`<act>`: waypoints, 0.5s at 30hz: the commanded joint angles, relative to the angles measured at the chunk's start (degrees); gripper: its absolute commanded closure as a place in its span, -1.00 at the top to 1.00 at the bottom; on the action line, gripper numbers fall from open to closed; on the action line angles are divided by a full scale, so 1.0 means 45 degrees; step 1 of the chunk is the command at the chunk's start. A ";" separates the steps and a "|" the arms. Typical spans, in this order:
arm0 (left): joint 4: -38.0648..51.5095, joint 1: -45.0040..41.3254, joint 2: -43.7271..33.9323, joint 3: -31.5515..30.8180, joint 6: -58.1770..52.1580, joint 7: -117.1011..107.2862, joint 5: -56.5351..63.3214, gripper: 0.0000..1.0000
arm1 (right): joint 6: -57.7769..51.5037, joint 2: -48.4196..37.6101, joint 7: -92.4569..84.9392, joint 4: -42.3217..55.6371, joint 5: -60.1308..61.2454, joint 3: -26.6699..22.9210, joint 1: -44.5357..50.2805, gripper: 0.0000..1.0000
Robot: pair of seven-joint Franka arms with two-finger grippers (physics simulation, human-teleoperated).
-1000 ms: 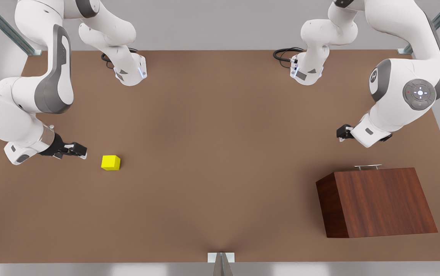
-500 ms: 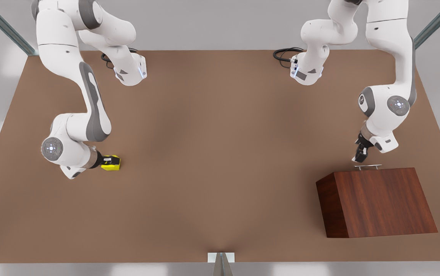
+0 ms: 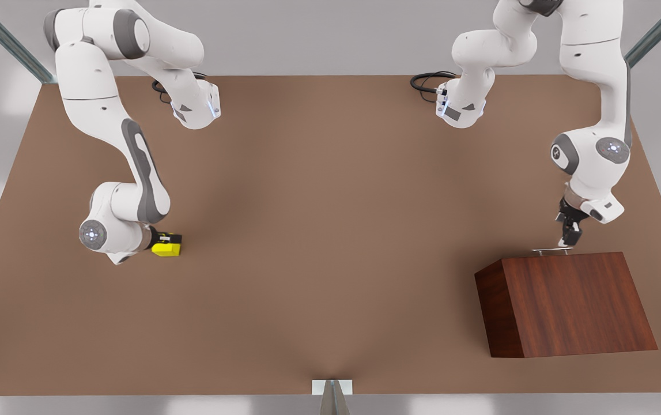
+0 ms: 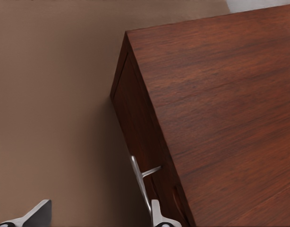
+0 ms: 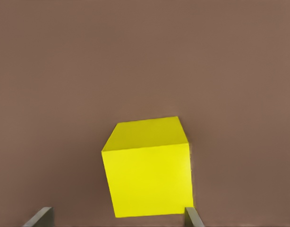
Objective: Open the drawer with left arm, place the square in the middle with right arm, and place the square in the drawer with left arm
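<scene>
Straddling the one yellow cube [image 3: 167, 249], the right gripper [image 3: 164, 238] has its two fingers spread apart, one to each side of the cube; the wrist view shows the left fingertip clear of its faces, so nothing is clamped. The cube [image 5: 149, 166] sits on the brown table [image 3: 318, 230] toward the front view's left, well away from the centre. Over on the front view's right, the left gripper [image 3: 567, 241] hangs at the single silver handle [image 3: 551, 251] of the closed drawer, its fingers apart with one fingertip [image 4: 159, 216] just beside the bar [image 4: 141, 182]. There is one dark wooden box [image 3: 566, 302], with a flat top, and two white arms in all.
</scene>
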 commanded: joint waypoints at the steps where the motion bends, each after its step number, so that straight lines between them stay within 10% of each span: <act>1: 0.0004 0.0041 0.0046 0.0001 0.0040 0.0000 -0.0005 1.00 | 0.0078 0.0005 -0.0001 -0.0046 0.0000 0.0000 -0.0012 1.00; 15: 0.0258 0.0217 0.1081 0.0001 0.0802 -0.1133 -0.0513 1.00 | 0.0079 0.0103 -0.0176 -0.0105 -0.0195 -0.0020 -0.0012 1.00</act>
